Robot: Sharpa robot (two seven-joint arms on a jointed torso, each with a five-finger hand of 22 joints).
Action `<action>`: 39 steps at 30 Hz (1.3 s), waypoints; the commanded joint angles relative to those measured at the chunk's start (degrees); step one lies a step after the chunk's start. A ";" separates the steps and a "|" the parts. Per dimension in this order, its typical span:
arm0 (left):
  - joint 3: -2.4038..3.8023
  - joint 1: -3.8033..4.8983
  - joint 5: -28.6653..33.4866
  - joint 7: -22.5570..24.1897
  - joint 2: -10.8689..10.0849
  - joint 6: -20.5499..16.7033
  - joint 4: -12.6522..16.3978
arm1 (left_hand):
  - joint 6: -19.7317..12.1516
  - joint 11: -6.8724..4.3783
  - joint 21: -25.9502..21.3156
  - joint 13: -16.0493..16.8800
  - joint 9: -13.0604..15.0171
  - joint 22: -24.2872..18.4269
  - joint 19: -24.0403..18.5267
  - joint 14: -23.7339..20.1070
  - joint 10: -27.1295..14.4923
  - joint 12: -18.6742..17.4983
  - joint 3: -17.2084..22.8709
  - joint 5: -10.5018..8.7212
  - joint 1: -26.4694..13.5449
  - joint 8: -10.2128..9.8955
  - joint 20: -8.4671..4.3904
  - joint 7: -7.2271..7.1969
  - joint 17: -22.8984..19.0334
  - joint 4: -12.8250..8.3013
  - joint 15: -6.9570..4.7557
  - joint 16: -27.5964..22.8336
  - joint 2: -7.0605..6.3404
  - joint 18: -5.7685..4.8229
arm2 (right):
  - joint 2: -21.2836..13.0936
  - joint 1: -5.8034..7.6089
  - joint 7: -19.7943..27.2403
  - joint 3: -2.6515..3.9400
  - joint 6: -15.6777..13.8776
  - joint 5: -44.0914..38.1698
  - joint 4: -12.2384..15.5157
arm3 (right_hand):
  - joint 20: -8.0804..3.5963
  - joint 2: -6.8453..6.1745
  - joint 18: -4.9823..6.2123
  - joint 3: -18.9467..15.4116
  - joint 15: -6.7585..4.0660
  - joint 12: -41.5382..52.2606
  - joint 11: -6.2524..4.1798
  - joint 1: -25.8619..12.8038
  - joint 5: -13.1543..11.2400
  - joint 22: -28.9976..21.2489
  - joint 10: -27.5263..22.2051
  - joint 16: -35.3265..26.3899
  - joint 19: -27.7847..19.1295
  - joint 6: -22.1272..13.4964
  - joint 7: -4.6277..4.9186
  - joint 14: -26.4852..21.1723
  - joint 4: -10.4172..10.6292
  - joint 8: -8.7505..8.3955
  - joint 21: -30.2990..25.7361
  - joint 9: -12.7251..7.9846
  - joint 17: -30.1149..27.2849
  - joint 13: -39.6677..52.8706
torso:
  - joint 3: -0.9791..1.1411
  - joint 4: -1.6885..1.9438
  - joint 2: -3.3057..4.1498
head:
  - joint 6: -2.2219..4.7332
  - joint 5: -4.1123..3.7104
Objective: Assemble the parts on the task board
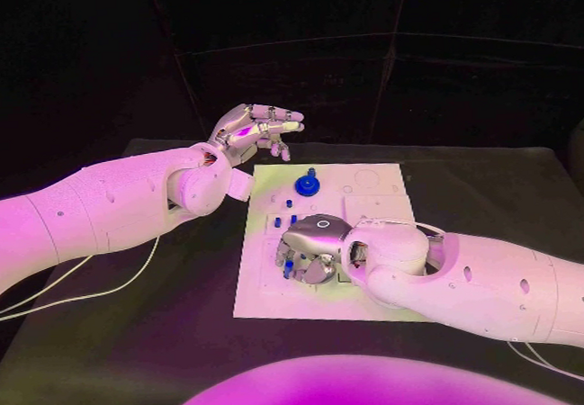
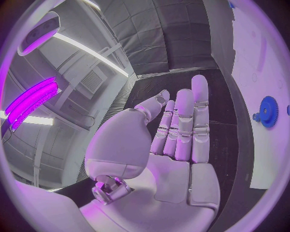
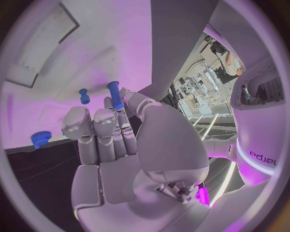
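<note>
The bench point(image 1: 143, 353) was black. The task board point(image 1: 369, 177) on it was white, with faint outlined shapes across it. A blue gear-shaped part point(image 1: 307, 184) stood at its far side, and small blue pegs point(image 1: 283, 203) lay nearer the middle. Another blue peg point(image 3: 115, 94) showed at the fingers of the right robot hand point(image 1: 314, 251), which was silver on a white arm. The left robot hand point(image 1: 254, 128) was silver too, its arm likewise white.

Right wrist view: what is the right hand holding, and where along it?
The right hand pinches a blue cylindrical peg near its lower end; the upper end sticks out above the fingers.
</note>
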 commanded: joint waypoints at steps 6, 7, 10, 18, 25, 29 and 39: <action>0.05 0.10 0.27 0.01 -0.08 0.69 0.13 | -0.27 0.10 -0.33 0.08 0.08 -0.07 0.34 -0.33 -0.29 0.29 -0.36 0.14 0.08 0.20 0.14 0.07 -0.06 -0.13 0.21 0.36 0.37 0.80 | -0.09 0.06 0.96 -0.01 -0.96 0.26 0.25 | -0.05 -0.66 -0.07 -1.57 0.07 0.54 -0.14 -1.14 0.18 -0.80 -1.08 -0.41 -0.88 -1.86 -0.17 -0.19 0.44 -0.09 -0.76 0.07 -0.30 0.07 | 0.00 0.00 0.00 | 0.05 -0.03; 0.05 0.10 0.27 0.01 -0.09 0.68 0.13 | -0.32 0.11 -0.36 0.08 0.08 -0.09 0.34 -0.35 -0.35 0.36 -0.43 0.14 0.10 0.24 0.14 0.08 -0.10 -0.13 0.22 0.39 0.38 0.80 | -0.12 0.06 0.96 -0.01 -0.95 0.28 0.26 | -0.04 -0.69 -0.05 -1.69 0.08 0.52 -0.12 -1.20 0.14 -0.92 -1.23 -0.40 -0.95 -1.87 -0.16 -0.18 0.47 -0.06 -0.85 0.09 -0.29 0.06 | 0.00 0.00 0.00 | 0.05 -0.03; 0.05 0.10 0.27 -0.01 -0.10 0.67 0.13 | -0.34 0.11 -0.37 0.07 0.09 -0.10 0.34 -0.36 -0.38 0.38 -0.46 0.14 0.10 0.25 0.15 0.08 -0.12 -0.13 0.22 0.39 0.38 0.79 | -0.19 0.06 0.98 -0.02 -0.91 0.45 0.34 | -0.03 -0.67 -0.03 -1.91 0.09 0.59 -0.12 -1.29 0.07 -1.03 -1.32 -0.40 -1.01 -1.89 -0.14 -0.18 0.55 -0.01 -0.94 0.12 -0.32 0.08 | 0.01 0.03 -0.02 | 0.04 -0.09; 0.05 0.10 0.27 -0.03 -0.14 0.66 0.11 | -0.34 0.11 -0.37 0.07 0.09 -0.10 0.34 -0.36 -0.38 0.38 -0.46 0.14 0.10 0.25 0.15 0.08 -0.12 -0.13 0.22 0.39 0.38 0.79 | -0.39 0.03 1.06 -0.02 -1.14 0.75 0.79 | -0.15 -0.31 -0.05 -2.32 -0.12 1.67 -0.46 -1.31 0.05 -0.94 0.20 -0.39 -0.83 -2.11 -0.33 -0.15 0.82 0.06 -0.94 0.18 -0.40 0.25 | 0.01 -0.02 -0.05 | 0.05 -0.17; 0.05 0.10 0.27 -0.05 -0.17 0.64 0.12 | -0.34 0.11 -0.37 0.07 0.09 -0.10 0.34 -0.36 -0.38 0.38 -0.46 0.14 0.10 0.25 0.15 0.08 -0.12 -0.13 0.22 0.39 0.38 0.79 | -0.59 0.00 1.05 -0.02 -1.11 0.89 1.14 | -0.18 -0.28 -0.07 -2.34 -0.16 1.77 -0.51 -1.26 0.09 -0.86 0.34 -0.40 -0.76 -2.12 -0.36 -0.15 0.82 0.07 -0.90 0.19 -0.43 0.25 | 0.02 0.02 -0.03 | 0.09 -0.23; 0.05 0.10 0.27 -0.07 -0.19 0.62 0.11 | -0.34 0.11 -0.37 0.07 0.09 -0.10 0.34 -0.36 -0.38 0.38 -0.46 0.14 0.10 0.25 0.15 0.08 -0.12 -0.13 0.22 0.39 0.38 0.79 | -0.74 -0.02 0.94 -0.02 -1.25 1.14 1.26 | -0.21 -0.31 -0.05 -2.35 -0.20 1.81 -0.55 -1.18 0.21 -0.93 0.40 -0.51 -0.78 -2.18 -0.41 -0.19 0.78 0.06 -0.95 0.18 -0.64 0.22 | 0.01 0.01 -0.01 | 0.13 -0.25; 0.05 0.10 0.27 -0.16 -0.20 0.75 0.08 | -0.40 0.12 -0.40 0.07 0.08 -0.13 0.34 -0.38 -0.45 0.45 -0.54 0.13 0.12 0.29 0.15 0.09 -0.16 -0.15 0.23 0.41 0.37 0.79 | -1.81 -0.05 0.28 -0.03 -6.99 0.55 1.33 | 0.53 -0.77 1.46 -7.15 0.80 0.58 0.70 -0.03 0.51 -8.92 -8.93 -6.05 -5.91 -6.33 0.27 -3.05 0.98 -0.09 -6.65 0.08 -9.12 0.15 | 0.05 -0.05 -0.03 | 0.42 -0.54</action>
